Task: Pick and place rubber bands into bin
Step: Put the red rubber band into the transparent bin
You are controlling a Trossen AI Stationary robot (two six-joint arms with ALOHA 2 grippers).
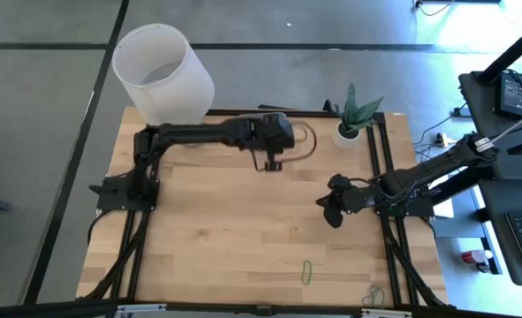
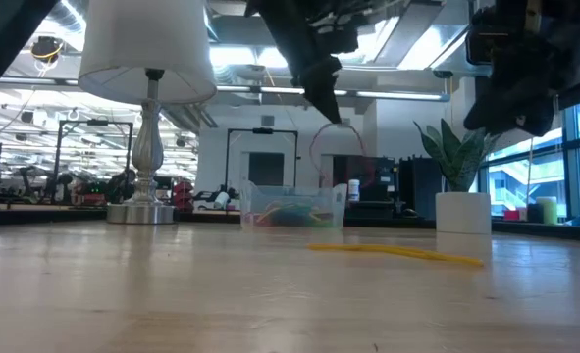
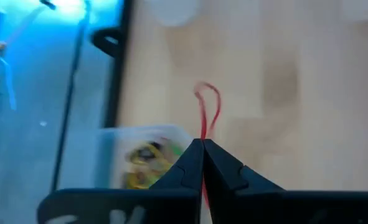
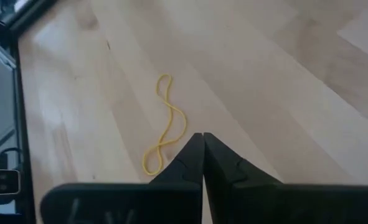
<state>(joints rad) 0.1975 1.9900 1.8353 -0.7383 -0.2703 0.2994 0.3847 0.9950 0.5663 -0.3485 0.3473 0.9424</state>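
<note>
High view: the left gripper [image 1: 273, 164] hovers at the far side of the tabletop [image 1: 225, 238], about where the bin should be, though the clear bin is hard to make out here. The right gripper [image 1: 334, 212] waits nearer the plant pot [image 1: 349, 134], jaws clenched on nothing; a yellow rubber band [image 1: 306, 271] lies well away from the bin

Low view: the bin [image 2: 291, 207] holds coloured bands, and the left arm hangs above it

Left wrist view: jaws pinch a red rubber band [image 3: 207, 111], dangling beside the bin, probably ready to drop in

Right wrist view: a yellow rubber band [image 4: 165, 124] lies just beyond its jaws, likely its next target
</note>
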